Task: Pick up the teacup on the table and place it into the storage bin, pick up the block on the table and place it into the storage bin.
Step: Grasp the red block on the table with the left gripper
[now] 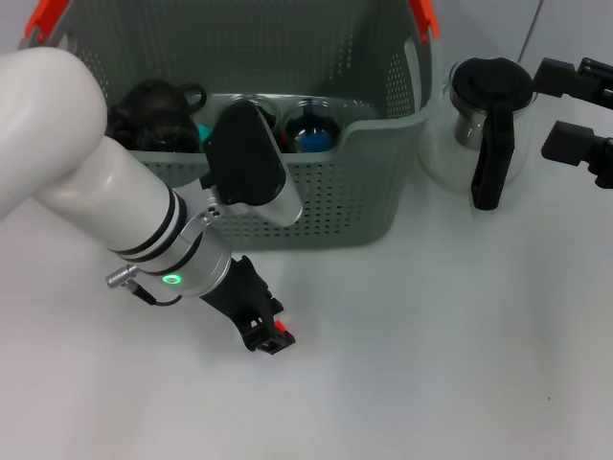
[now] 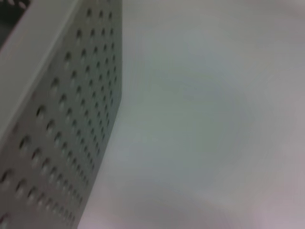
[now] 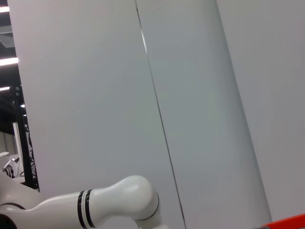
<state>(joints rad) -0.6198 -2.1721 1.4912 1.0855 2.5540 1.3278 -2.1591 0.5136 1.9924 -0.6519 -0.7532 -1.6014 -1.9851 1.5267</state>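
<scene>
The grey perforated storage bin point(image 1: 316, 206) stands at the back of the white table point(image 1: 431, 364). Its wall also shows in the left wrist view point(image 2: 52, 129). Inside it are a dark round pot point(image 1: 148, 110) and cups, one with blue inside point(image 1: 314, 136); I cannot tell which is the teacup. My left gripper point(image 1: 265, 335) is down at the table in front of the bin. A small red block point(image 1: 283, 333) peeks out at its tip. My right gripper point(image 1: 575, 110) is open and empty at the far right, beside the pitcher.
A clear glass pitcher with a black lid and handle point(image 1: 484, 125) stands right of the bin. Orange handle clips point(image 1: 424, 19) sit on the bin's top corners. The right wrist view shows mostly wall panels and a white arm point(image 3: 109, 205).
</scene>
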